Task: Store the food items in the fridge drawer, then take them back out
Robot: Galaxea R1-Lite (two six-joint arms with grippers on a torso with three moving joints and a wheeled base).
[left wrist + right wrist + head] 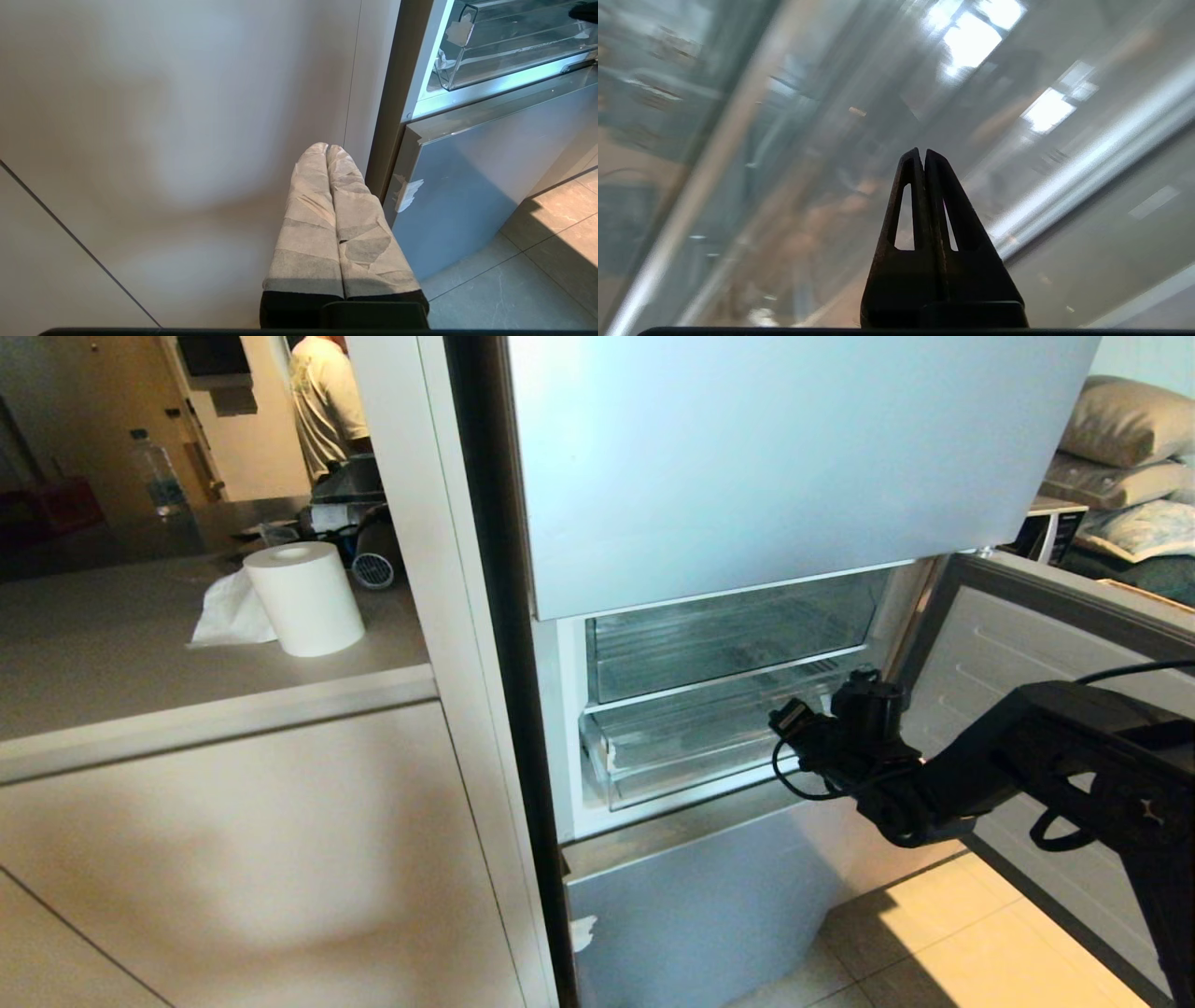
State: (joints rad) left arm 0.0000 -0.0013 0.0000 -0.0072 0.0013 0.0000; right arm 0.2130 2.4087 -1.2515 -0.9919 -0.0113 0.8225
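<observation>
The right gripper (924, 151) has its fingers (910, 196) pressed together, holding nothing, at the right end of the clear fridge drawer (691, 747), which sits in the open fridge compartment. The left gripper (327, 147) hangs by the cabinet front with its paper-wrapped fingers (308, 210) together. A paper roll (303, 597) stands on the bench (140, 663). No fruit or legible writing shows.

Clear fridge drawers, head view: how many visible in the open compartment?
2. An upper clear drawer sits just under the closed top door panel; the lower fridge drawer is directly beneath it, with the right gripper at its right end. Others may be hidden behind the panels.
</observation>
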